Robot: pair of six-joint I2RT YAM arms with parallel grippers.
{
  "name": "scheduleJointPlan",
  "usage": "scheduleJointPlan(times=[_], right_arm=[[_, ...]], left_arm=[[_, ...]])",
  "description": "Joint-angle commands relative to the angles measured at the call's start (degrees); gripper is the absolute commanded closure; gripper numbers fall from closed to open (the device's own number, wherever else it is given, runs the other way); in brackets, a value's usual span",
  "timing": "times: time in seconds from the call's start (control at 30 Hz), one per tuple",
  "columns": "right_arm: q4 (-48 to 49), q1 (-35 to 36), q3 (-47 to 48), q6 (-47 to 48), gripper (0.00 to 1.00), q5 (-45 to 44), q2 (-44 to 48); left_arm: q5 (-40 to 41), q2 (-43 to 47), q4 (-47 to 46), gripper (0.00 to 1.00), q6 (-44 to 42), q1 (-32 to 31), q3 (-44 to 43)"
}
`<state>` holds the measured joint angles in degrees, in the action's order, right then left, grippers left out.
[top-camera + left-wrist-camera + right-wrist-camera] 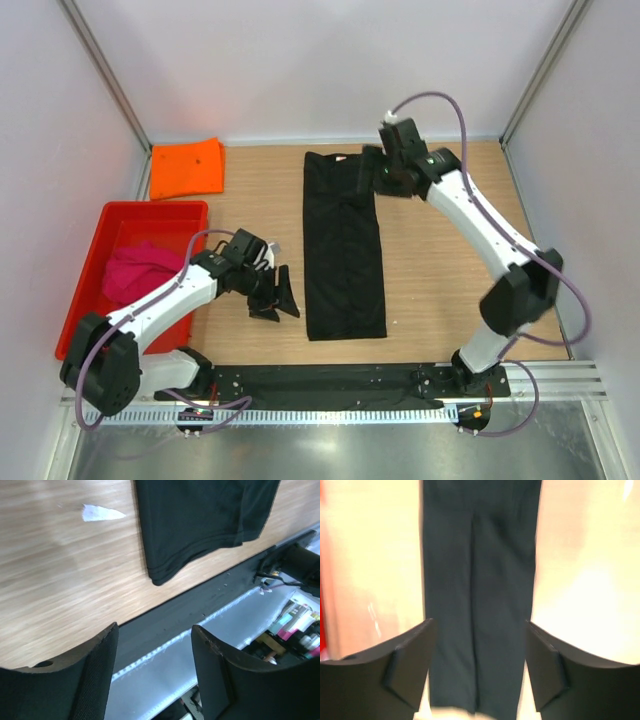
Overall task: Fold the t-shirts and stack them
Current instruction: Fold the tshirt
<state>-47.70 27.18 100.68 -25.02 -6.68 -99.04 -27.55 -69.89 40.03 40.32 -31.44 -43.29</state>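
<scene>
black t-shirt [344, 245] lies flat on the table [440, 270], near the middle, folded into a narrow strip; long axis runs 6 to 12 o'clock, hem end at 6, collar end with a small tag at 12; a fold line runs down the strip's length in the right wrist view

left gripper [275, 295]: near side, about 8 o'clock from table centre, just beside the strip's left edge and apart from the cloth; jaws spread wide, nothing between them; wrist view shows the hem corner ahead of the fingers

right gripper [372, 170]: far side, about 1 o'clock, over the strip's far right corner; jaws spread wide, black cloth below and between the fingers; cannot tell whether the tips touch the cloth; nothing gripped

red tray [100, 220] at 9 o'clock: magenta-pink t-shirt [138, 272] crumpled inside, toward the near half

orange t-shirt [187, 167] at 11 o'clock: folded flat on the table, just beyond the tray's far rim, outside it
</scene>
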Motion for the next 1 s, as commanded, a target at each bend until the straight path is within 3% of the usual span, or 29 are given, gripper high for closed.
scheduleJointPlan(times=[0.0,0.03,0.13,0.33,0.43,0.77,0.97], right_arm=[[-3.02,0.95,-18.54,-6.26,0.28,10.09,10.03],[-0.05,0.95,-27.47,-7.49,0.34,11.67,13.14],[5.14,1.03,-43.48,-14.43,0.37,17.12,26.91],[7.71,1.21,-63.03,-21.91,0.35,21.88,43.31],[10.00,1.29,-67.80,-22.71,0.35,25.04,44.99],[7.10,1.65,-65.70,-17.26,0.46,22.41,37.88],[8.23,1.65,-68.42,-17.08,0.48,24.33,37.52]], left_arm=[[-7.76,-0.34,-7.41,0.40,5.02,0.42,2.67],[-8.56,-0.60,-8.38,0.43,5.91,0.42,3.55],[-9.19,-1.22,-11.02,0.46,9.41,0.33,6.54],[-9.01,-1.04,-18.66,0.44,17.33,0.24,12.35],[-6.38,-3.23,-19.38,0.43,19.10,-0.20,12.61],[3.02,-14.30,-19.20,0.55,22.87,-7.05,5.76],[4.43,-16.07,-20.34,0.52,25.78,-8.28,5.76]])
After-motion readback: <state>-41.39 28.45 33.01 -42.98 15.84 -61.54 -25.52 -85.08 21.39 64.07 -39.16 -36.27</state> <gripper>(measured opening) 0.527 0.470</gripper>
